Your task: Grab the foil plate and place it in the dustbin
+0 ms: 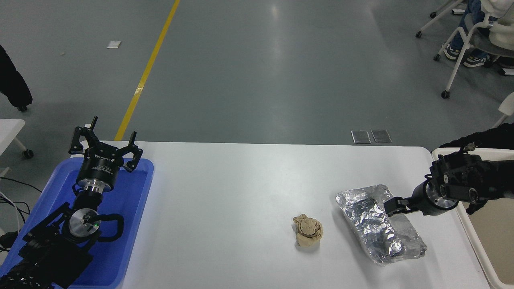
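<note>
Head view has the right tool (pixel 391 205) low over the crinkled silver foil plate (pixel 379 224), probably lining up a rim grab near the cream plastic dustbin (pixel 461 216), can't tell if it's spread or closed.

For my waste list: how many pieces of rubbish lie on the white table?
2: the foil plate near the right edge, and a crumpled paper ball just left of it. None appear hidden.

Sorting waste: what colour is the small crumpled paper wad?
Tan, clearest in the head view: crumpled paper wad.
</note>
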Motion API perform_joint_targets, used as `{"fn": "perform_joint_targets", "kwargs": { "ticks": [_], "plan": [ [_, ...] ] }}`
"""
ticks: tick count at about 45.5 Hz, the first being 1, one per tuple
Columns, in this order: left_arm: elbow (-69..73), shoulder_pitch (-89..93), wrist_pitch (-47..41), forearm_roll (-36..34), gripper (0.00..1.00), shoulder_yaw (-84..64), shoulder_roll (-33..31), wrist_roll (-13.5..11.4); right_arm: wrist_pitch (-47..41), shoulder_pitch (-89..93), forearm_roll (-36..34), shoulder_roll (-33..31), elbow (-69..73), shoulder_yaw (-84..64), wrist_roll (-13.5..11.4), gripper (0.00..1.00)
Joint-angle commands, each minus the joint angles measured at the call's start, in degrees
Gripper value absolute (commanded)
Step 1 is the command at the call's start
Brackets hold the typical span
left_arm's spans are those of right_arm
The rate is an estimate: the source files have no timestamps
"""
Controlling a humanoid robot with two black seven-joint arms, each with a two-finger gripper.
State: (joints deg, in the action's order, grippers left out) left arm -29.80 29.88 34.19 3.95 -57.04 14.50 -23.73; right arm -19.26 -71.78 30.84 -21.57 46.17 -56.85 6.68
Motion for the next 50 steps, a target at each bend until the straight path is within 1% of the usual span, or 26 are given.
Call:
{"fn": "perform_joint_targets", "kwargs": {
  "ticks": [1,28,32,35,36,40,44,45,50],
  "plan": [
    [0.00,0.00,0.00,-0.08,1.00,0.00,0.00,0.00,1.24,2.96,-0.08,0.13,-2.05,1.30,0.00,1.00],
    [0.00,0.00,0.00,-0.08,1.00,0.00,0.00,0.00,5.46,6.65,-0.08,0.30,-3.19,2.79,0.00,0.97],
    [0.00,0.00,0.00,0.01,1.00,0.00,0.00,0.00,5.63,7.18,-0.08,0.30,-3.19,3.06,0.00,0.91],
    [0.00,0.00,0.00,0.01,1.00,0.00,0.00,0.00,5.81,7.36,-0.08,0.39,-3.19,3.06,0.00,0.89],
    [0.00,0.00,0.00,0.01,1.00,0.00,0.00,0.00,5.90,7.44,-0.08,0.57,-3.10,3.06,0.00,0.87],
    [0.00,0.00,0.00,0.01,1.00,0.00,0.00,0.00,6.78,8.14,-0.08,1.01,-3.10,3.06,0.00,0.73],
    [0.00,0.00,0.00,-0.08,1.00,0.00,0.00,0.00,7.13,8.41,0.01,1.18,-3.10,2.97,0.00,0.58],
    [0.00,0.00,0.00,-0.08,1.00,0.00,0.00,0.00,7.13,8.41,0.01,1.18,-3.10,2.97,0.00,0.56],
    [0.00,0.00,0.00,-0.08,1.00,0.00,0.00,0.00,7.39,8.41,0.01,1.18,-3.10,2.97,0.00,0.52]
  ]
}}
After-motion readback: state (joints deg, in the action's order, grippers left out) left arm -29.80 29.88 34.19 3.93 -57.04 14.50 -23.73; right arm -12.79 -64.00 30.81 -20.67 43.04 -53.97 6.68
